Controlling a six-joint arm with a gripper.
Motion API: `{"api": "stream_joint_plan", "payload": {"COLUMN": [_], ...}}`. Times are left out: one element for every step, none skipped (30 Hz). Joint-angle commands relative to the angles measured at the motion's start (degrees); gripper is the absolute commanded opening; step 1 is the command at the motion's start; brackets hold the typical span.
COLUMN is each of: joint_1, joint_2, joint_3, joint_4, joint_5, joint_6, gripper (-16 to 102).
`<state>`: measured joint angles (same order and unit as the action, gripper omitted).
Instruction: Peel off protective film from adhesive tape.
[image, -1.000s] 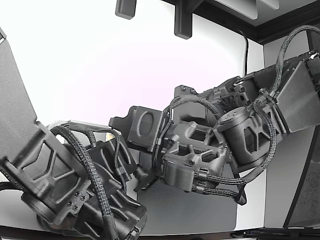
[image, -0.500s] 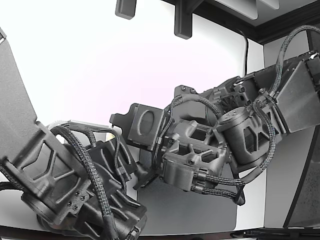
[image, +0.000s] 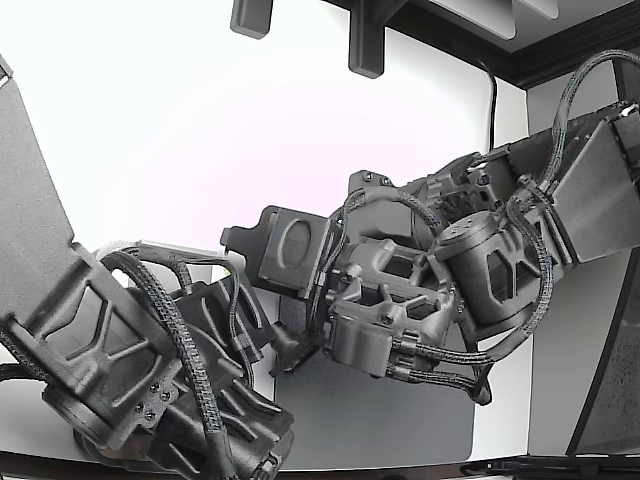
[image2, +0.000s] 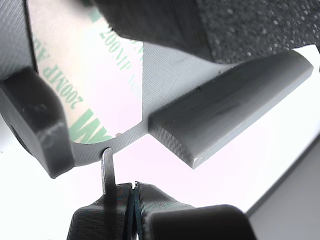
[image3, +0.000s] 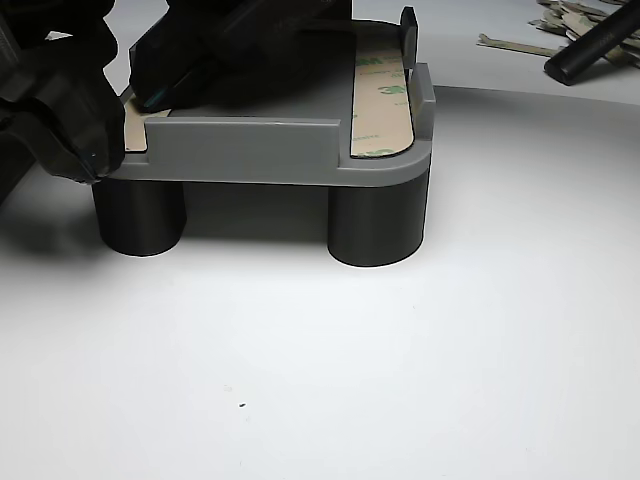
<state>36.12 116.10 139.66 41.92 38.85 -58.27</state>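
In the wrist view, a grey part (image2: 220, 117) carries adhesive tape under a white protective film (image2: 85, 75) with green print. My gripper (image2: 131, 200) sits just below the part's edge, its fingers (image2: 100, 220) pressed together. A thin dark tip (image2: 108, 167) rises from them to the rim beside the film; no film shows between the fingers. The other view has the grey part (image3: 260, 150) on black legs, a printed film strip (image3: 382, 100) at its right and a tan strip (image3: 138, 128) at its left, where the dark gripper (image3: 95, 165) is. In the exterior view the gripper (image: 285, 357) is between the two arms.
A second dark arm (image: 120, 350) fills the exterior view's lower left. A grey mat (image: 380, 420) lies below the arms. In the other view, several peeled film strips (image3: 560, 20) and a black rod (image3: 590, 50) lie at the back right on the white table (image3: 400, 380).
The wrist of the arm on the exterior view's right has shifted slightly, its flat plate rising a little. The other arm has stayed still.
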Motion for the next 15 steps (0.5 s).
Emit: {"api": "stream_joint_plan", "payload": {"joint_1": [-0.4,-0.4,-0.4,-0.4,-0.4,-0.4,-0.4,-0.4,-0.4,-0.4,-0.4,-0.3,-0.2,-0.1,-0.1], "joint_2": [1.8,1.8,1.9,1.9,2.0,2.0,2.0,2.0,2.0,2.0,2.0,2.0,2.0,2.0,2.0], "joint_3": [-1.0,-0.9,-0.9,-0.9,-0.9,-1.0,-1.0,-1.0,-1.0,-1.0,-1.0,-1.1,-1.1,-1.2,-1.2], "joint_4": [-0.4,-0.4,-0.4,-0.4,-0.4,-0.4,-0.4,-0.3,-0.3,-0.3,-0.3,-0.4,-0.4,-0.3,-0.3], "joint_5": [0.1,0.1,0.1,0.1,0.1,0.1,0.1,0.1,0.1,0.1,0.0,-0.1,-0.1,-0.1,-0.1], "joint_6": [-0.2,-0.2,-0.2,-0.2,-0.3,-0.3,-0.3,-0.3,-0.1,-0.1,0.0,0.0,0.1,0.2,0.2], "gripper": [-11,-11,-11,-11,-11,-11,-11,-11,-11,-11,-11,-11,-11,-11,-11]}}
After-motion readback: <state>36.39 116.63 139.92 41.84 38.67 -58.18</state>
